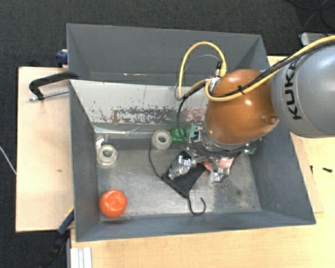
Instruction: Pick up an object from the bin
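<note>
The gripper (pixel 200 171) is hanging low over the middle of the bin (pixel 84 166) with its fingers spread wide, gripping nothing. One fingertip is sitting just above a flat black object (pixel 185 184) with a hooked cord, while an orange ball (pixel 113 202) is lying well apart, in the near-left corner.

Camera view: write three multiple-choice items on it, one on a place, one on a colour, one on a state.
1. Where in the bin does the orange ball lie?
A. the view's lower-left corner
B. the upper-right corner
C. against the far wall

2. What colour is the flat thing under the end effector?
A. white
B. black
C. yellow

3. The ball is:
A. gripped
B. lying free on the floor
C. balanced on the rim

Answers:
1 A, it sits by the lower-left walls.
2 B, it shows dark against the grey floor.
3 B, it rests well apart from the end effector.
</note>
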Motion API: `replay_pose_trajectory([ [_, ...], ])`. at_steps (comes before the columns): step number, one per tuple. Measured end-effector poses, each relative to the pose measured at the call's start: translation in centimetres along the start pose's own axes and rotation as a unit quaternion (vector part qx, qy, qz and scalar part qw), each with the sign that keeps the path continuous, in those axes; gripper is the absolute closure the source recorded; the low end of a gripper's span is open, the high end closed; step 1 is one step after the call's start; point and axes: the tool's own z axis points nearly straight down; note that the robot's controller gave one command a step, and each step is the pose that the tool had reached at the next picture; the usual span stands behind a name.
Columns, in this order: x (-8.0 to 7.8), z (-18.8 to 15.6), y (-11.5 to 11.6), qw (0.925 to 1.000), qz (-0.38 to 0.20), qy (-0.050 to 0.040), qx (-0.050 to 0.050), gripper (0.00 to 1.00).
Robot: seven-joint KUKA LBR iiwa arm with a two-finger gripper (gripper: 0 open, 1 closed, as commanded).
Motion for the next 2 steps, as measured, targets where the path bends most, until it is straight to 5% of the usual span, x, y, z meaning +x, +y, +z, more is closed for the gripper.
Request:
replay_pose_trajectory([
  [1, -1.1, 4.88, 0.79, 0.9972, -0.074, 0.001, 0.001, 1.0],
  [2, -1.1, 4.88, 0.79, 0.9972, -0.074, 0.001, 0.001, 1.0],
])
